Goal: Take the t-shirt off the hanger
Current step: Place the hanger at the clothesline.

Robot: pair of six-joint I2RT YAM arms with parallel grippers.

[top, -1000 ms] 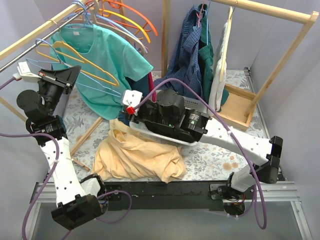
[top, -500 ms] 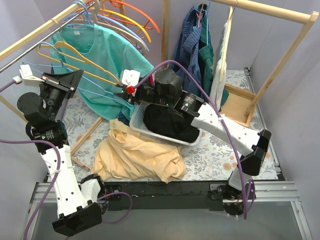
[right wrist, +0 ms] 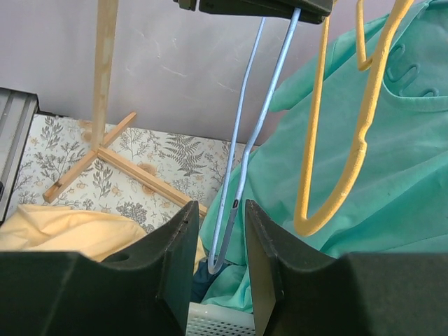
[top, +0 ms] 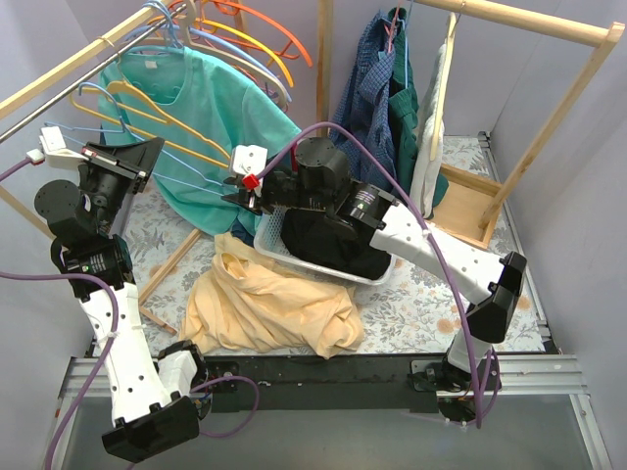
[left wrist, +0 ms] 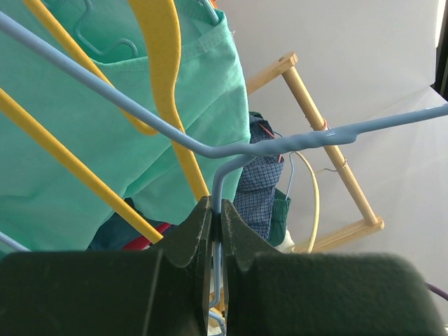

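Left claw (left wrist: 215,210) pinching blue hanger (left wrist: 280,145); right claw (right wrist: 220,213) spread, hanger end between fingers (tee (right wrist: 392,175) just beyond). Closing could snag cloth.

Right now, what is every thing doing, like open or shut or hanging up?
left gripper: shut on the blue hanger.
right gripper: open, one finger on each side of the blue hanger's wire.
teal t-shirt: hanging up, spread out.
yellow hanger: bare, in front of the teal t-shirt.
yellow cloth: crumpled in a heap.
white basket: filled with dark clothes.
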